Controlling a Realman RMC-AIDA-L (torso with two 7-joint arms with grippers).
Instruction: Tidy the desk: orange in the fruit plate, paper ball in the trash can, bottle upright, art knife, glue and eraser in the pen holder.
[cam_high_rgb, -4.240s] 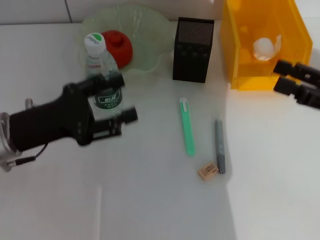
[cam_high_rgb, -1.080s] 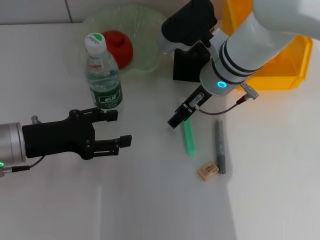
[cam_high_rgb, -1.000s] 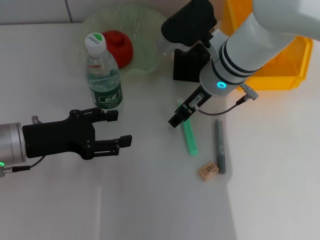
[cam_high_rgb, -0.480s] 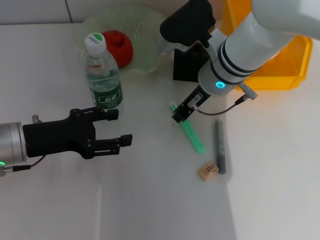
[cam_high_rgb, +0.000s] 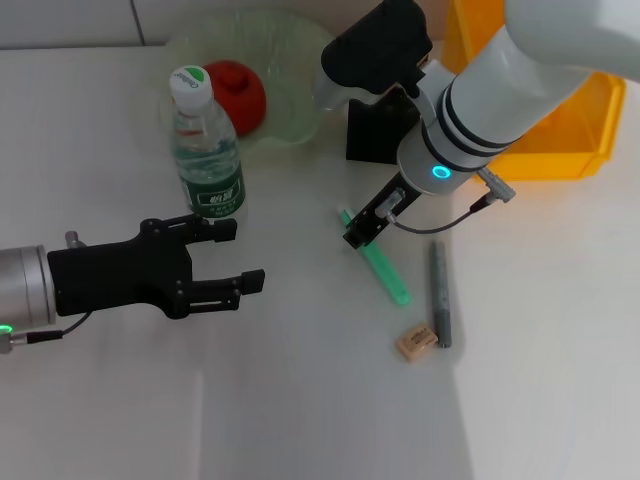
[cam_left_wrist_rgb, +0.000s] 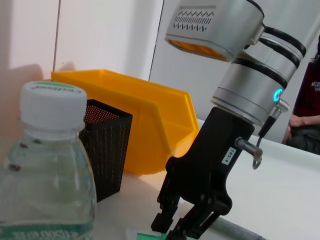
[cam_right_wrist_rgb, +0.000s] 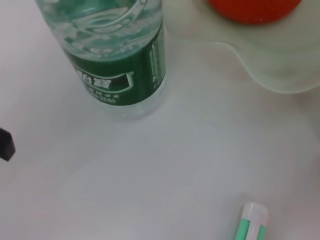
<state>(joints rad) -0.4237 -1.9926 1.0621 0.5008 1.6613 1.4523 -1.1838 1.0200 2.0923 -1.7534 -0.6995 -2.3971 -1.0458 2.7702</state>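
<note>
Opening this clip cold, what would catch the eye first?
The big white right arm reaches in from the far right, its right gripper down at the far end of the green art knife mid-desk. The bottle stands upright beside the fruit plate, with the open left gripper hovering nearby.

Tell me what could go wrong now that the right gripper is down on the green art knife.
The right gripper sits at the far tip of the green plastic art knife, so the knife may pivot or slip out. Swinging, it could knock the grey glue stick or tan eraser nearby.
</note>
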